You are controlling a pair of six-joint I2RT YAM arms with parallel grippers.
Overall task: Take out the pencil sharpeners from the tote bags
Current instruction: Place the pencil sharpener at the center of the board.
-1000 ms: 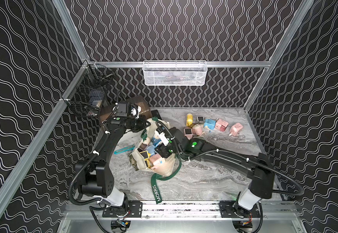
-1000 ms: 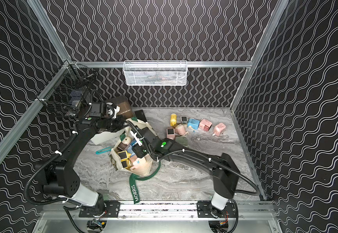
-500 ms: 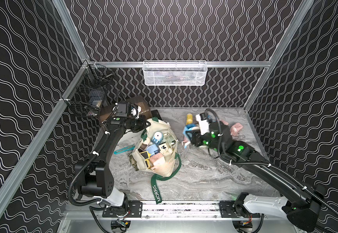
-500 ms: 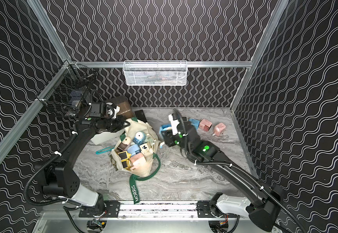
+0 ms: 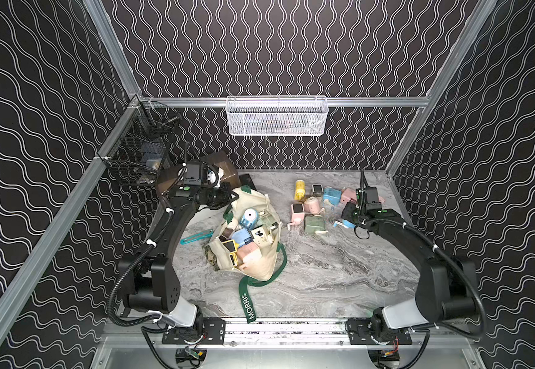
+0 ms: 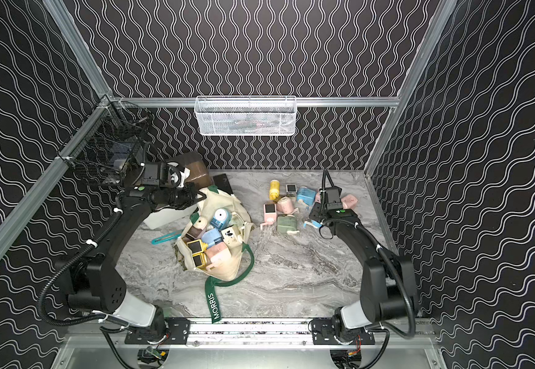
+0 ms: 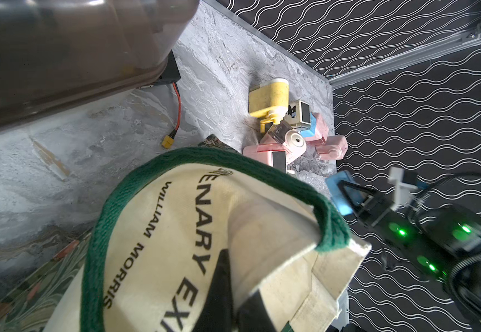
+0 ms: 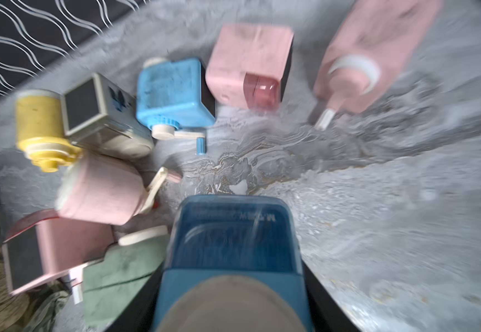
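Cream canvas tote bag [image 5: 259, 265], dark green straps, "MORRIS" lettering, slumped open mid-frame on marble worktop [image 5: 323, 281]. Bagged sharpeners [image 5: 242, 238] inside mouth: boxy pastel blue, pink, cream, yellow, some dark square faces. Loose sharpeners [image 5: 314, 224] clustered upper right of bag. Left claw [image 5: 229, 199] closed, pinching bag rim. Right claw [image 5: 346, 220] gripping blue sharpener [image 8: 233, 230], right of cluster; wrist view blurred.
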